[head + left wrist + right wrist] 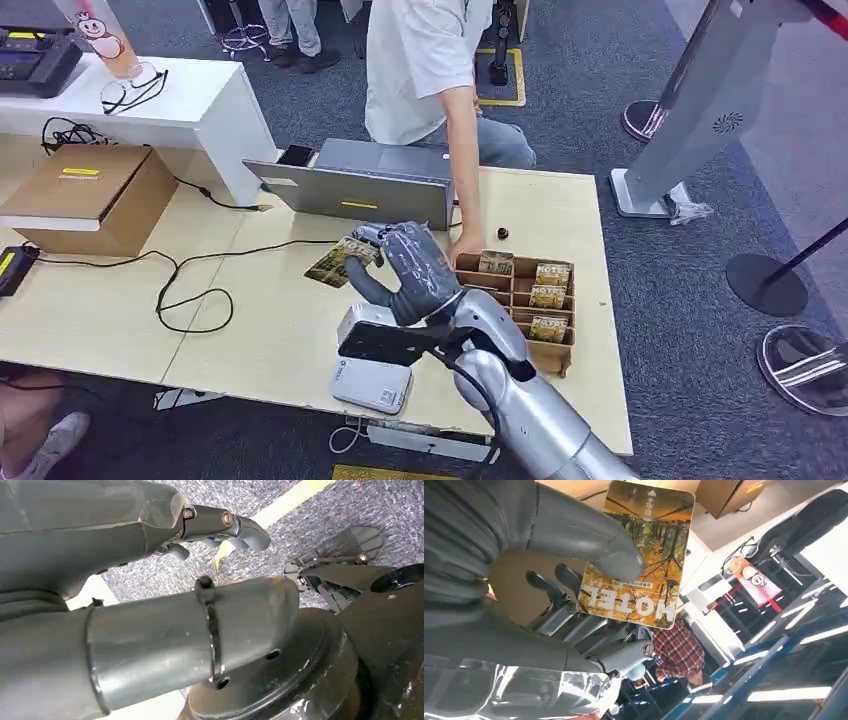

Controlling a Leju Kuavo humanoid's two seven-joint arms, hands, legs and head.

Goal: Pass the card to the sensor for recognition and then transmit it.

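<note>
The right arm comes in from the near edge of the table point(250, 330), and the black bracket at its wrist covers part of a flat grey-white box, the sensor point(372, 385), lying at that edge. The right hand point(405, 270) is raised above the table, fingers curled, pinching the card point(342, 262) between thumb and fingers. In the head view the card is small and its print is hard to read. In the right wrist view the card point(636, 560) fills much of the frame: an orange and yellow autumn forest picture with the word HOTEL in white, rounded corners, the thumb point(584, 535) pressed across its face and the darker fingers point(569, 615) behind it. One end of the card is close to the picture's edge.

Just beside the hand stands a cardboard tray point(560, 355) with compartments holding more cards point(550, 285) of the same look; the arm hides part of its near side. A person's hand point(465, 245) rests on the table at the tray's far corner, near a small dark object point(503, 233) too small to identify. Beyond lies a grey laptop point(365, 185), and a black cable point(190, 290) loops across the table.

The left hand point(220, 527) hangs over carpet, its fingers open with nothing in them.
</note>
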